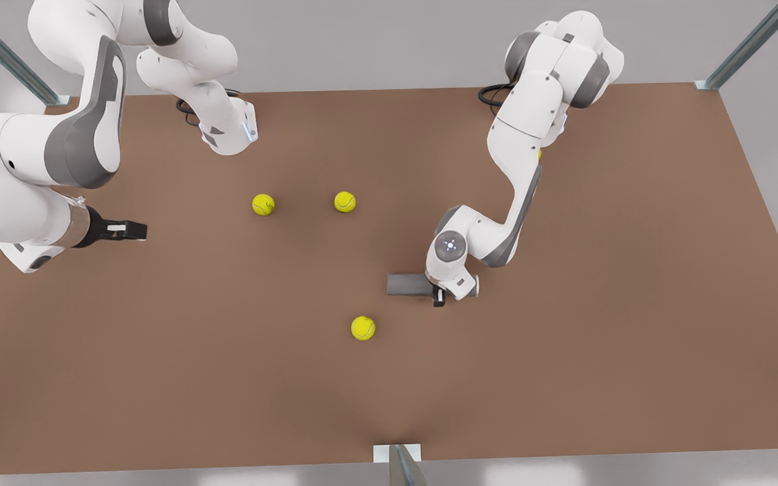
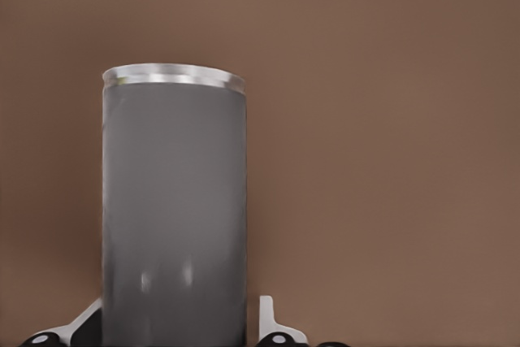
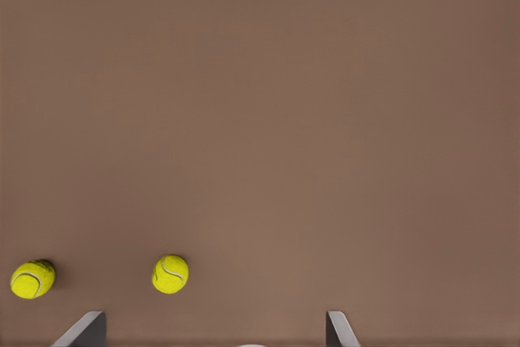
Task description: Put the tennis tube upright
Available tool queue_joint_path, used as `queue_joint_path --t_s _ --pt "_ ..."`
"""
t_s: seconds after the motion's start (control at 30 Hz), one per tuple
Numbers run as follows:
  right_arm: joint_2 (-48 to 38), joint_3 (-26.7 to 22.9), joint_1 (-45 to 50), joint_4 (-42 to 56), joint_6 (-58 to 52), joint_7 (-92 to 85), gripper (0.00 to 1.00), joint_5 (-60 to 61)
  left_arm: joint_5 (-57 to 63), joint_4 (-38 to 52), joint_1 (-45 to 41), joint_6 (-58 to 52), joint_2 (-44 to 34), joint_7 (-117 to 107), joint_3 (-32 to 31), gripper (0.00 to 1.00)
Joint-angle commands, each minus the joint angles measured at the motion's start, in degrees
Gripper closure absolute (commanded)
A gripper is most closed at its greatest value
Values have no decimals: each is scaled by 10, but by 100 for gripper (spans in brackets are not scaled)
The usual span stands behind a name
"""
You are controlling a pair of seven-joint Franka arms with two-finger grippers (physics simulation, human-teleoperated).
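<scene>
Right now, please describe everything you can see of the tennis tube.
The tennis tube is a plain grey, metallic-looking cylinder with a lighter silver rim at its free end. It lies on its side on the brown table, not yet upright. The left gripper straddles it, one finger at each side; actual contact is unclear.

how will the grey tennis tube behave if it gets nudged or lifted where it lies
Lying on its side on the table, the tennis tube would probably roll if nudged. Its smooth, shiny wall may slip in the left gripper. It looks rigid, so likely keeps its shape.

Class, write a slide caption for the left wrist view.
Left gripper straddles the lying grey tennis tube on the brown table.
</scene>
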Motion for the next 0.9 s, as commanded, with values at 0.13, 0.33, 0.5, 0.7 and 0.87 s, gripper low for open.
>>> queue_joint_path --t_s 0.13,0.33,0.5,0.7,0.87 --pt "0 0 0 0 0 7 0 0 -1 0 5 0 0 -30 0 19" --pt "0 0 0 0 0 7 0 0 -1 0 5 -1 1 -29 0 22" --pt "0 0 0 0 0 7 0 0 -2 -3 6 -3 1 0 0 25" --pt "0 0 0 1 0 6 0 0 -2 -2 6 0 8 18 0 27" --pt "0 0 0 1 0 6 0 1 -2 -2 10 -3 7 36 0 30"
